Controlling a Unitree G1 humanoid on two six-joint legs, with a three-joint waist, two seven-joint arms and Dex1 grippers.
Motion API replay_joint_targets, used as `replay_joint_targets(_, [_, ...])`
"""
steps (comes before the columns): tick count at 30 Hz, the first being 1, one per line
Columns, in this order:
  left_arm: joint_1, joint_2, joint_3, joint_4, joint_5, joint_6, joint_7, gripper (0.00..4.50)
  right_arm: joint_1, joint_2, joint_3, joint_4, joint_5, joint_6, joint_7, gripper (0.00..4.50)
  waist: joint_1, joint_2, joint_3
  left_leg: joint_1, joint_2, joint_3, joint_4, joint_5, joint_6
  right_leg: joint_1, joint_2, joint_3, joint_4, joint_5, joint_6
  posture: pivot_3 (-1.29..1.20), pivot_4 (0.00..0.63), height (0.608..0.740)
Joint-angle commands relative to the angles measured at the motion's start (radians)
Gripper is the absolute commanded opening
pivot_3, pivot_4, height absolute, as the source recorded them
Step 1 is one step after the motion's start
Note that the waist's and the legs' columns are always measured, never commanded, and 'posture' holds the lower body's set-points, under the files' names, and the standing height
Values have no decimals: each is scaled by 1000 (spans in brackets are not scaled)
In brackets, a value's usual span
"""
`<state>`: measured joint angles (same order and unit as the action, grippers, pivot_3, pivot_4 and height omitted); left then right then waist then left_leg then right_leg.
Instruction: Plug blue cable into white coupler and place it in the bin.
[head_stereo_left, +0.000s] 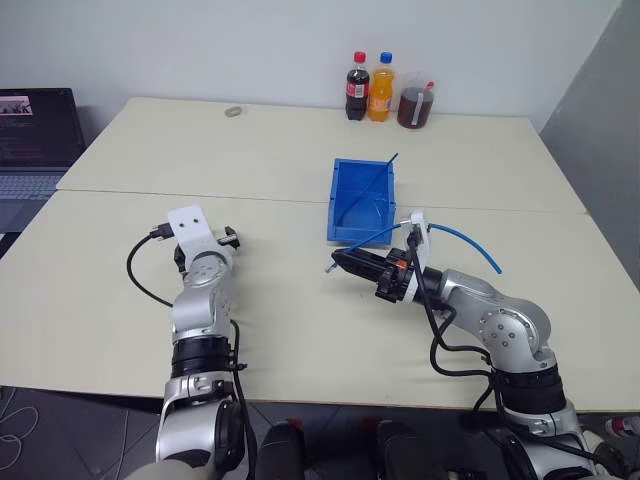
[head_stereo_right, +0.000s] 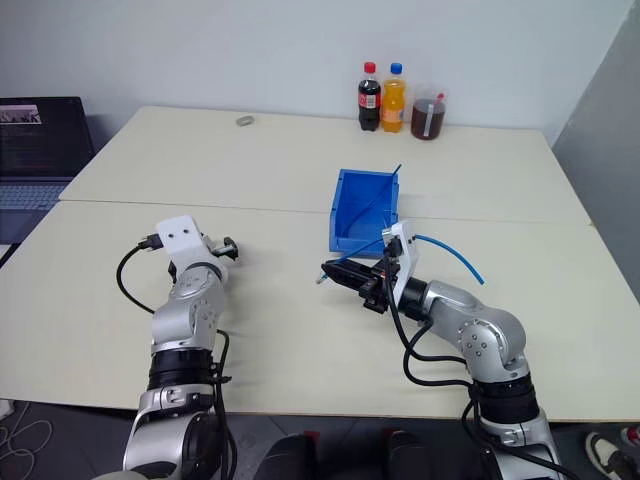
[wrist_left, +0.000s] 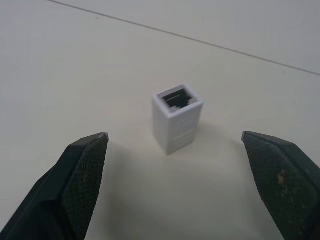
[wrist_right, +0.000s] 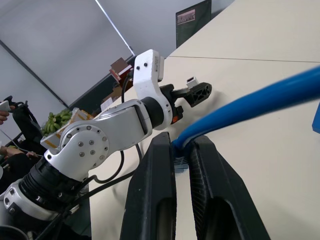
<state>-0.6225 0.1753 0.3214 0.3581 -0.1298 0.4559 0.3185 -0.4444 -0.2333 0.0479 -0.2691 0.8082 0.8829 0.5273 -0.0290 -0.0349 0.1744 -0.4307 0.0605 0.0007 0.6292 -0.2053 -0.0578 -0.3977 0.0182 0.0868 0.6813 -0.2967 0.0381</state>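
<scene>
Two bottles (head_stereo_left: 385, 90) and a jug are standing at the desk's (head_stereo_left: 280, 150) far edge, well beyond both arms, with a laptop (head_stereo_left: 35, 140) off to the left. The left end effector (wrist_left: 185, 165) is gaping wide around the upright white coupler (wrist_left: 177, 117), untouched. The right end effector (wrist_right: 182, 175), reaching level, is clamping the blue cable (wrist_right: 250, 107) just short of the bin (head_stereo_left: 360, 200).

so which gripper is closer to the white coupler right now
Left. The left gripper is open with the white coupler standing just ahead between its fingers; the right gripper, holding the blue cable, is farther away.
</scene>
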Motion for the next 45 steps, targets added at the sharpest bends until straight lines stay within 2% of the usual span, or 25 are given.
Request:
replay_joint_targets(1, [-45,8,7,51,14,-53,17,4500,-11,-7,-25,-35,17,-7,6,89,-2,0,0,0,0,0,0,0,0,0,0,0,0,0,0,0,150,740])
replay_joint_targets(10, [-125,24,15,201,17,-149,48,4500,-7,-11,-28,-42,18,0,3,89,-1,0,0,-1,0,0,0,0,0,-2,0,0,1,0,0,0,150,740])
replay_joint_targets(15, [-136,29,18,235,14,-174,50,3625,-4,-11,-28,-46,19,3,1,89,-1,0,0,-1,0,0,0,0,0,-2,0,0,1,0,0,0,150,740])
replay_joint_targets(28, [-128,44,23,257,12,-197,45,894,-4,-12,-24,-42,16,1,7,89,0,0,0,-1,0,0,0,0,0,-2,0,0,1,1,0,0,150,740])
replay_joint_targets(32, [-104,38,7,218,10,-176,17,827,-3,-13,-22,-44,13,-2,7,89,0,0,0,-1,0,0,0,0,0,-2,0,0,1,1,0,0,150,740])
replay_joint_targets(38, [31,70,-134,-54,-59,-17,-323,819,22,-71,-28,-113,-4,-10,12,89,-1,0,0,-2,0,1,0,0,-1,-3,0,0,2,1,-1,0,150,740])
replay_joint_targets(41, [121,152,-249,-242,-125,95,-575,818,74,-138,-49,-194,-4,-8,13,89,1,0,0,-2,0,1,0,0,-1,-3,0,0,2,1,-1,0,150,740])
replay_joint_targets(45, [191,273,-390,-411,-202,151,-888,815,147,-212,-73,-273,-2,-13,10,89,-1,0,0,-2,0,1,0,0,-1,-3,0,0,2,1,-1,0,150,740])
